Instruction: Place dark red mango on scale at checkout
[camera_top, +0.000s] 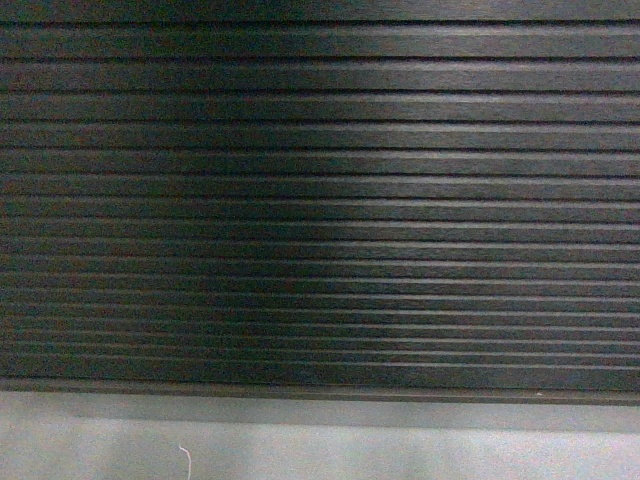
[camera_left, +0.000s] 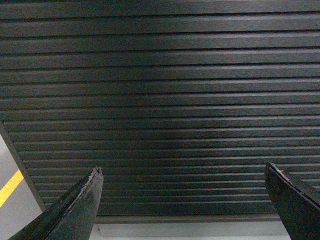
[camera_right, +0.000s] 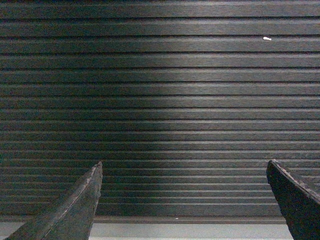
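Both grippers, left gripper (camera_left: 182, 172) and right gripper (camera_right: 184, 167), were spread wide and held nothing, facing the checkout's (camera_top: 320, 200) ribbed front above grey floor (camera_top: 400, 450). Mango and scale were out of sight.

Dim, grainy light falls across the ribbed checkout (camera_top: 320, 200) front in all three views, brightest in a soft vertical band near the middle and fading to near-black at the left. Slat edges catch thin highlights, with dark shadow lines between them. The pale floor (camera_top: 400, 450) strip below reads washed-out and noisy; the wrist views' fingers (camera_left: 75, 210) sit dark and slightly soft.
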